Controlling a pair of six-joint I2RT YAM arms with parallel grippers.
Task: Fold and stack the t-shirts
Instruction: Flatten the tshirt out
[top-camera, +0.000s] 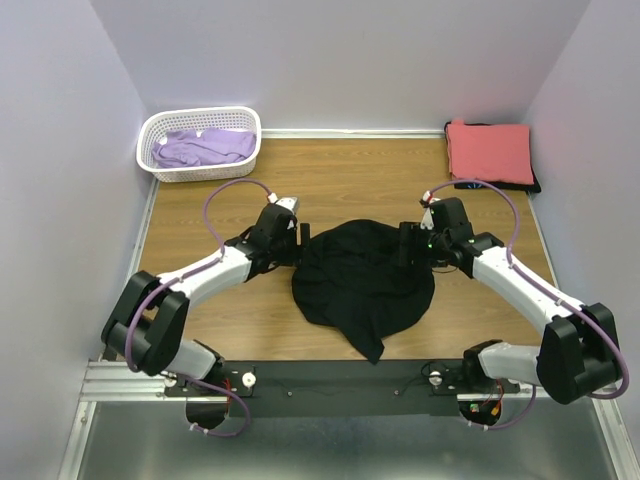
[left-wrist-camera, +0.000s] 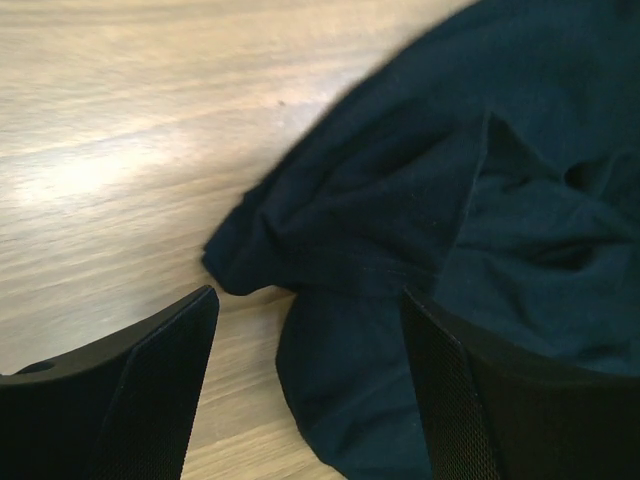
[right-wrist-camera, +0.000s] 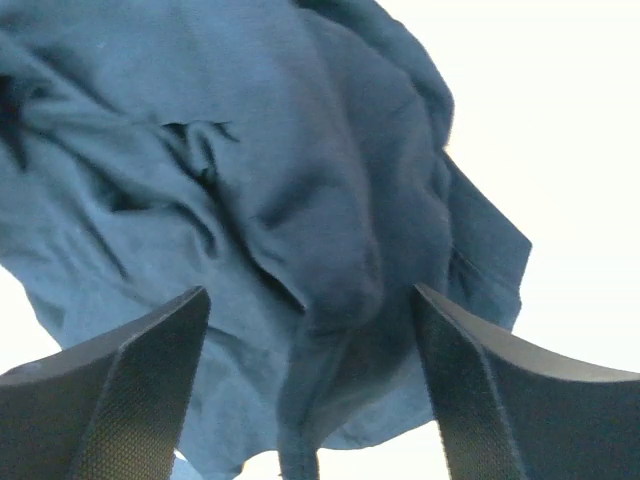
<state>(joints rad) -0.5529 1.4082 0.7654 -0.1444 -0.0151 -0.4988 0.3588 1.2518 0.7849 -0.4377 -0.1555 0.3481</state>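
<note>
black tee (top-camera: 365, 282) bunched | left pincer (top-camera: 302, 241), right pincer (top-camera: 404, 245) agape at edges

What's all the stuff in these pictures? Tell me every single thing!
Crumpled black cotton t-shirt: one, black, middle of the table, between the two claws.
Folded coral-red t-shirt: one, coral-red, far right corner.
Dark cloth: one, dark, only an edge peeking out from under the coral-red t-shirt.
Rumpled lavender t-shirt: one, lavender, inside the basket.
White plastic lattice basket: one, white, far left corner.
Wooden table: one, light brown, under everything.
Robot arms: two, white and black with purple cables, near edge; left claw and right claw both open at the black t-shirt's sides.
</note>
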